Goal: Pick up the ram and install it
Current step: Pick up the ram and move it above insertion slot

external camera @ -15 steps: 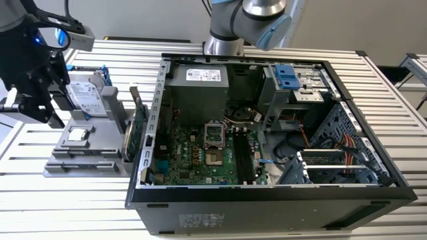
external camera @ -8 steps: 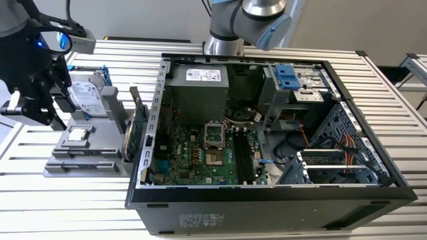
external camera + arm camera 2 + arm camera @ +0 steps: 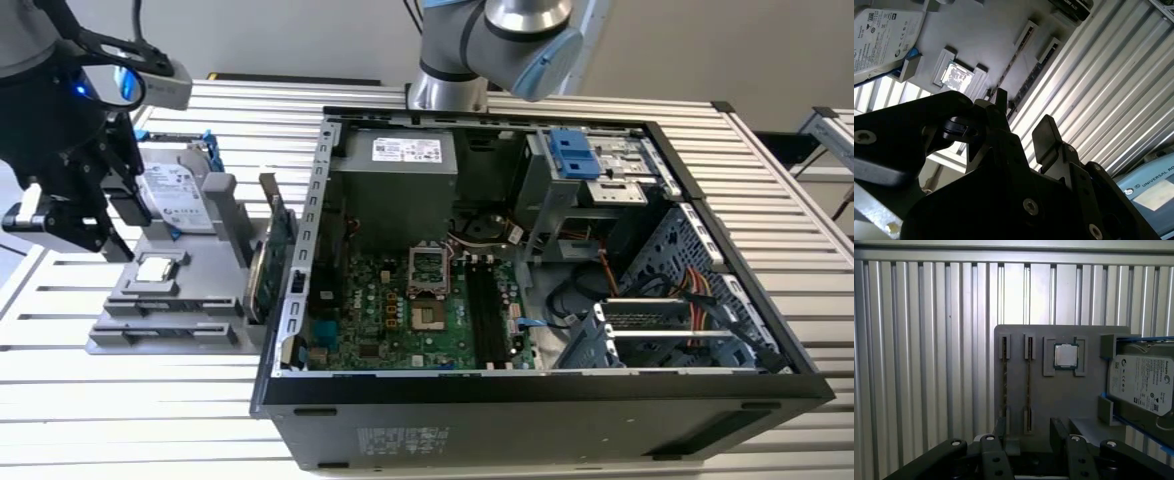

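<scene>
Gripper point(image 3: 1029, 436) spread wide, holding nothing, hanging over the grey holder point(image 3: 1074, 400) beside the open computer case point(image 3: 534, 400). Ram point(image 3: 1028, 380) stands on edge in its slot on the holder, in line with the gap between my fingers point(image 3: 1059, 432), untouched. Second stick point(image 3: 1004, 380) just beside it; processor point(image 3: 1065, 356) and hard drive point(image 3: 1141, 385) further along.

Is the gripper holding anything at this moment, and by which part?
Nothing is held: the gripper is open and empty, above the ram in its grey holder.
</scene>
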Action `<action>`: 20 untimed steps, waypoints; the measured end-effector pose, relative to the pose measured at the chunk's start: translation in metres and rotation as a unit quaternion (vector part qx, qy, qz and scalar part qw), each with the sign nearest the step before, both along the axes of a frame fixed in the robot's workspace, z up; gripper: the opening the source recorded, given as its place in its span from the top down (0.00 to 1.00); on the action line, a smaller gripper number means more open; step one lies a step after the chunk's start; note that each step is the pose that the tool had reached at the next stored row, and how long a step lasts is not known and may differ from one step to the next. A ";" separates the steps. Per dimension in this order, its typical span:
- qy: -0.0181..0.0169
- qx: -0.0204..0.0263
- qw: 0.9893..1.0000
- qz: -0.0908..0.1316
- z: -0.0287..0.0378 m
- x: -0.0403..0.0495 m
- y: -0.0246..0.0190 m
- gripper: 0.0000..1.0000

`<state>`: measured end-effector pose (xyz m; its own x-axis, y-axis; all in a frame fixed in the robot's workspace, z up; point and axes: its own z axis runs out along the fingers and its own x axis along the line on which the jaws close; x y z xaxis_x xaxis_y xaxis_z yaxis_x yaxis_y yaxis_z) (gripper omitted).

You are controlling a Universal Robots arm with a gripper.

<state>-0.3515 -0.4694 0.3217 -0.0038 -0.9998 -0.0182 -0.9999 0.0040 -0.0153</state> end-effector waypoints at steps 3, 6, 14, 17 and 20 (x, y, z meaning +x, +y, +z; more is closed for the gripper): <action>0.000 0.000 1.000 0.000 -0.0011 0.0000 0.0000 0.00; 0.000 0.000 1.000 0.000 -0.0026 0.0000 0.0000 0.00; 0.000 -0.002 1.000 0.000 -0.0072 -0.0001 -0.0002 0.00; 0.000 -0.002 1.000 0.000 -0.0087 0.0000 -0.0005 0.00; 0.000 -0.002 1.000 0.000 -0.0104 0.0000 -0.0005 0.00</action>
